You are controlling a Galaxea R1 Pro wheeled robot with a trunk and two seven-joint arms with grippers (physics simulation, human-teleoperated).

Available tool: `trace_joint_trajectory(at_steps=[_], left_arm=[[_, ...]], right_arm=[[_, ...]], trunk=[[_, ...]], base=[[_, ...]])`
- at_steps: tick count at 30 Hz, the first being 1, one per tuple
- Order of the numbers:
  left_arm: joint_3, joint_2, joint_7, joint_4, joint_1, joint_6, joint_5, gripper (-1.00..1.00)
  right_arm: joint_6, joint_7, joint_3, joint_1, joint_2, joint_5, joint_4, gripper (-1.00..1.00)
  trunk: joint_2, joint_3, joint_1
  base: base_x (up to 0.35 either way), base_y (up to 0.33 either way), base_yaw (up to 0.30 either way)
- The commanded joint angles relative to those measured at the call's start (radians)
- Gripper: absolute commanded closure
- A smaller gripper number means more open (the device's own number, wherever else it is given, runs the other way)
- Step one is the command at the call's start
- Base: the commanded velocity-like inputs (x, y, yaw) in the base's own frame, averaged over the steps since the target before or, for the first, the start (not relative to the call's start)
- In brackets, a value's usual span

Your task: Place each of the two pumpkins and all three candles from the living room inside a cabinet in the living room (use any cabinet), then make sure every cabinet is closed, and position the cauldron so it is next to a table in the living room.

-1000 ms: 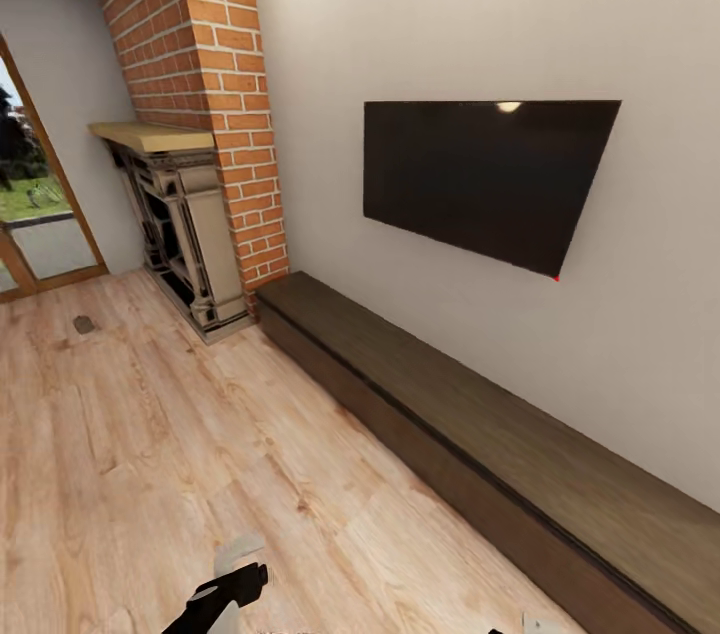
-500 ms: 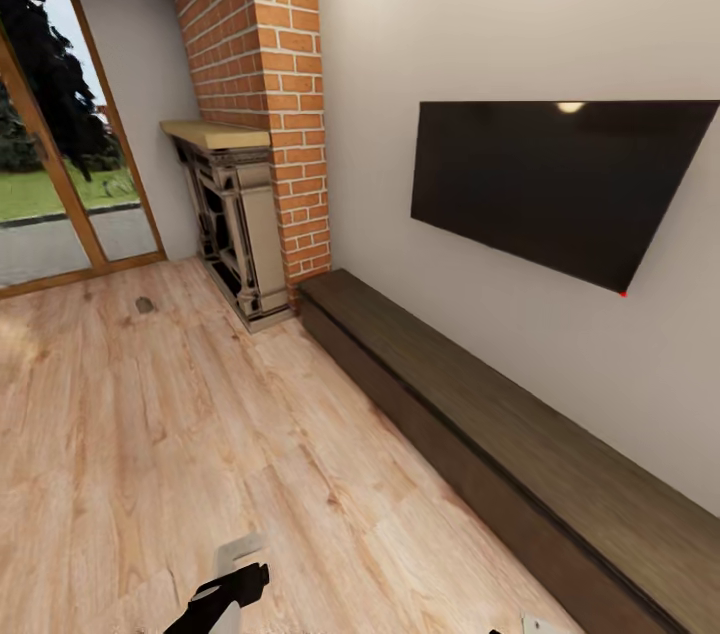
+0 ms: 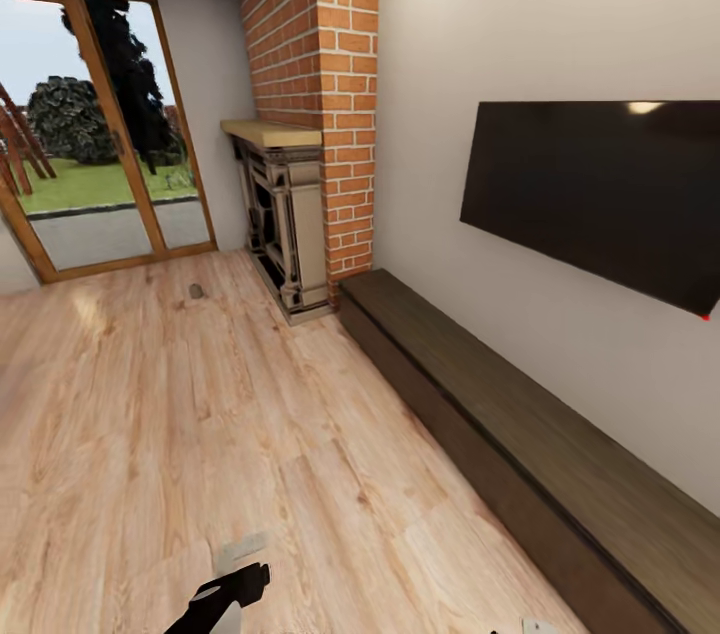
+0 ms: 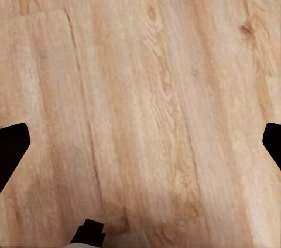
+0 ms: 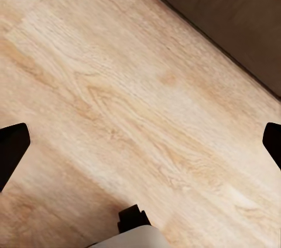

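Facing closed cabinet (image 3: 520, 434), unlabelled.

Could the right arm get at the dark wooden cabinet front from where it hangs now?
Probably not yet: the cabinet lies off to the side, with bare floor under the open right gripper.

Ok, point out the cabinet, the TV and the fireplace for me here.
cabinet (image 3: 540, 434): head view, on its dark wooden top.
TV (image 3: 600, 189): head view, middle of the black screen.
fireplace (image 3: 290, 224): head view, on the front frame below the mantel.
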Motion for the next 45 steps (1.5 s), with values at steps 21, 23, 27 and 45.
trace_joint_trajectory(at_steps=[21,23,27,45], left_arm=[[-0.005,-0.001,0.008,-0.002,-0.001,0.004,0.000,-1.00],[-0.005,-0.002,0.008,-0.002,-0.001,0.004,0.000,-1.00],[-0.005,-0.001,0.008,-0.002,-0.001,0.004,0.001,-1.00],[-0.005,-0.005,0.008,-0.002,-0.001,0.004,0.002,-1.00]], right_arm=[[-0.005,0.000,0.007,-0.001,0.001,-0.006,0.003,-1.00],[-0.004,0.000,0.007,-0.001,0.001,-0.006,0.003,-1.00],[-0.004,-0.001,0.007,-0.001,0.001,-0.006,0.003,-1.00],[-0.004,-0.001,0.007,-0.001,0.001,-0.006,0.004,-1.00]], trunk=[[-0.001,-0.001,0.000],[-0.001,-0.001,0.000],[-0.001,-0.001,0.000],[-0.001,-0.001,0.000]], base=[[0.000,0.000,0.294],[0.000,0.000,0.294],[0.000,0.000,0.294],[0.000,0.000,0.294]])
